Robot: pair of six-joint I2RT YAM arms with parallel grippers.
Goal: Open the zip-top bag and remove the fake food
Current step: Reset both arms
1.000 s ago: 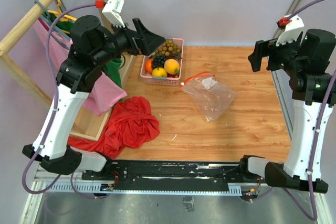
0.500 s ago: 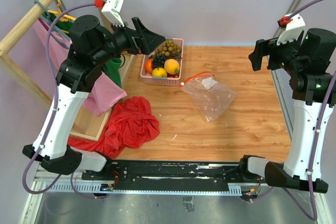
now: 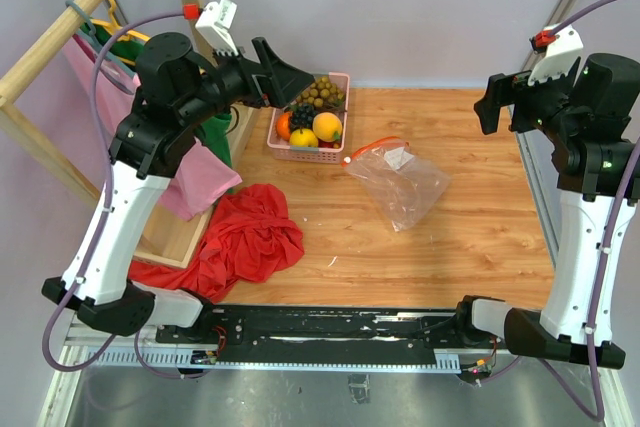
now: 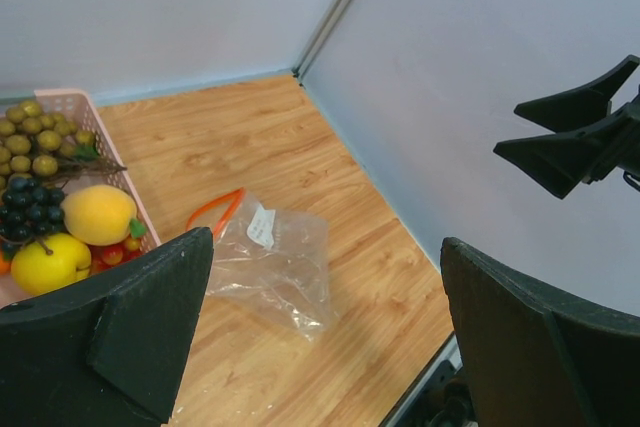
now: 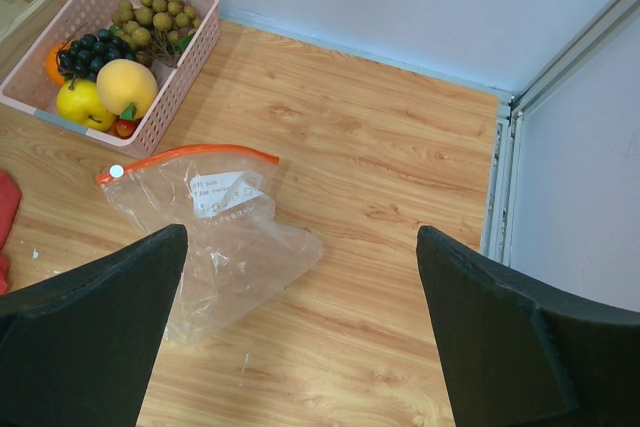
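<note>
The zip-top bag (image 3: 400, 185) lies flat and crumpled on the wooden table, its orange-red strip (image 3: 375, 147) toward the basket; I see no fruit inside it. It also shows in the wrist views as the bag (image 4: 270, 267) and the bag (image 5: 220, 237) with a white label. The fake food (image 3: 312, 112) sits in the pink basket (image 3: 345, 82): tan bunch, dark bunch, yellow and orange fruits (image 4: 95, 215), (image 5: 125, 85). My left gripper (image 3: 290, 69) hangs open, high above the basket (image 4: 325, 247). My right gripper (image 3: 487, 105) hangs open, high at the right (image 5: 300, 237).
A red cloth (image 3: 250, 237) is heaped at the front left. A wooden rack (image 3: 60, 37) with pink cloth (image 3: 190, 182) and a wooden box stand at the left. A metal rail (image 3: 535, 187) edges the table's right side.
The left arm has not moved. The bag, the basket and the right arm are unchanged.
</note>
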